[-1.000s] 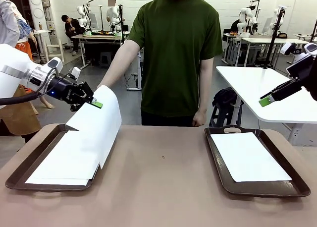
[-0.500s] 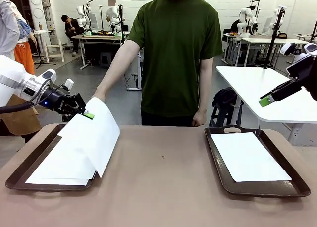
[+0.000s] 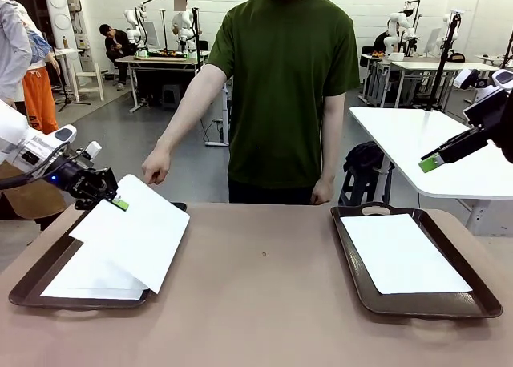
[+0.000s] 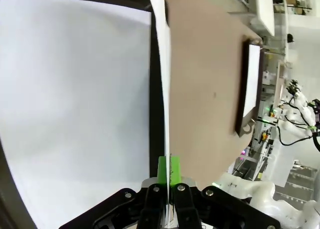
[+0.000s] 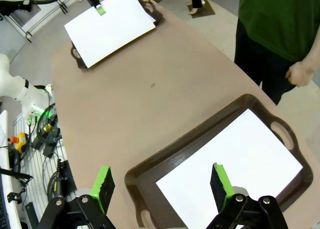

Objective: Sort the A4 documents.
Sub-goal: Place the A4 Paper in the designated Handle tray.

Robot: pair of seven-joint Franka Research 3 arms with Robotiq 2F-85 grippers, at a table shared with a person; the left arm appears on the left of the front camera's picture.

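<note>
No readable text, label, brand, number or sign shows anywhere. The sheets [image 3: 132,237] look blank, and the trays [image 3: 417,303] carry no print.

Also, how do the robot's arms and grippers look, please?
The left arm is white, with a black cable and a small blue light. The left gripper and right gripper are black, each with two bright green pads.
</note>
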